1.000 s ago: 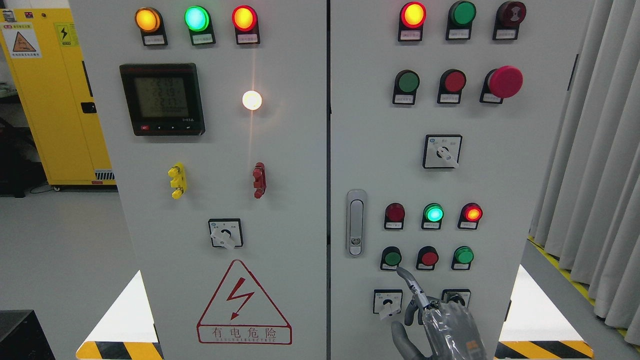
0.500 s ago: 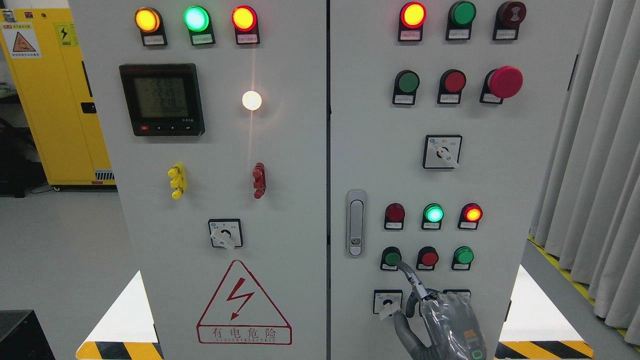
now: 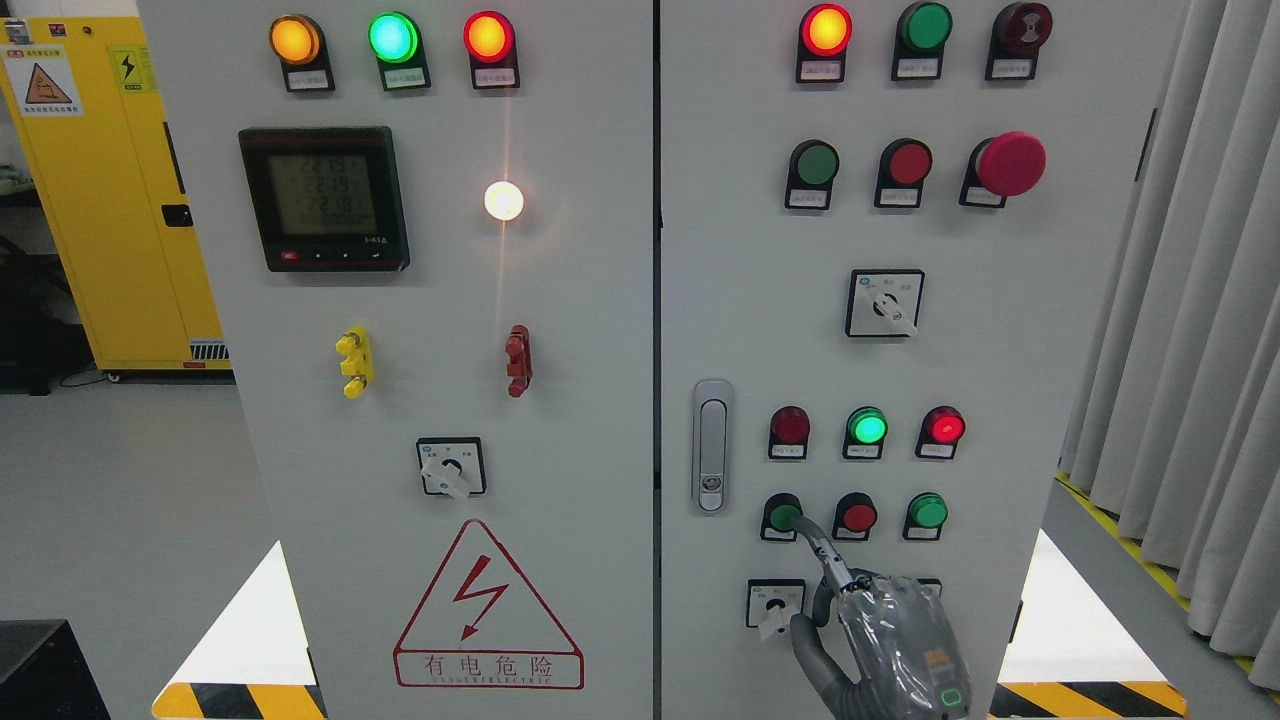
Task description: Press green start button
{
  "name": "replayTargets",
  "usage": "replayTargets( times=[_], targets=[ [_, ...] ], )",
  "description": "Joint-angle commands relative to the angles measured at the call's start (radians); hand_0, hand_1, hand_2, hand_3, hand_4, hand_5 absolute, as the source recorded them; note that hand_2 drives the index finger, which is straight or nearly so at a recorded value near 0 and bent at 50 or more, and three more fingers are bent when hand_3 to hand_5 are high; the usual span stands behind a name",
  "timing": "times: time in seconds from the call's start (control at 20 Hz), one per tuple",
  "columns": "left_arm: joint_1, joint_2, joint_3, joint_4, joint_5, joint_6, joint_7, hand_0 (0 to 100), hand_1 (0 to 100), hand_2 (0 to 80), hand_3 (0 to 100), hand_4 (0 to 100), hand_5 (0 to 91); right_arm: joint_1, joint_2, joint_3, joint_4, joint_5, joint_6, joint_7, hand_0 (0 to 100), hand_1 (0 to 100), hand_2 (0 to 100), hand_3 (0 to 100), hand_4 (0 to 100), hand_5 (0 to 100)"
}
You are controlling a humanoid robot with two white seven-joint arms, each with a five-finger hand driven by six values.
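The right hand (image 3: 890,645) is seen at the lower right of the cabinet with its index finger (image 3: 815,545) stretched out and the other fingers curled in, holding nothing, the fingertip being laid on the green start button (image 3: 782,516), which is set leftmost in the bottom button row, just beside the red button (image 3: 857,516)

Pale grey control cabinet (image 3: 600,330), red lightning triangle (image 3: 487,605) low on its left door, amber lamp (image 3: 295,39), green lamp (image 3: 392,37) and red lamp (image 3: 488,36) along its top left, yellow cupboard (image 3: 110,190) left of it, black-and-yellow striped floor tape (image 3: 240,700) at its foot, grey curtain (image 3: 1190,320) to its right.
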State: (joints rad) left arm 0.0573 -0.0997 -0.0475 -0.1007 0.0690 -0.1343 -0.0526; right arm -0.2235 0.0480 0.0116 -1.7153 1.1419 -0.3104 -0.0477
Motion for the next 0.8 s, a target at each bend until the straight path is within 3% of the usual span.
replayTargets(
  times=[0.0,0.75],
  targets=[
    [-0.001,0.0,0.0,-0.001,0.0,0.001,0.0,12,56,0.0,0,0,0.0,-0.005,0.0,0.034,0.013,0.004,0.002,0.0,66,94,0,74,83,89],
    [-0.001,0.0,0.0,-0.001,0.0,0.001,0.0,12,56,0.0,0,0,0.0,-0.02,0.0,0.028,0.048,-0.004,0.013,-0.001,69,94,0,75,83,89]
  ],
)
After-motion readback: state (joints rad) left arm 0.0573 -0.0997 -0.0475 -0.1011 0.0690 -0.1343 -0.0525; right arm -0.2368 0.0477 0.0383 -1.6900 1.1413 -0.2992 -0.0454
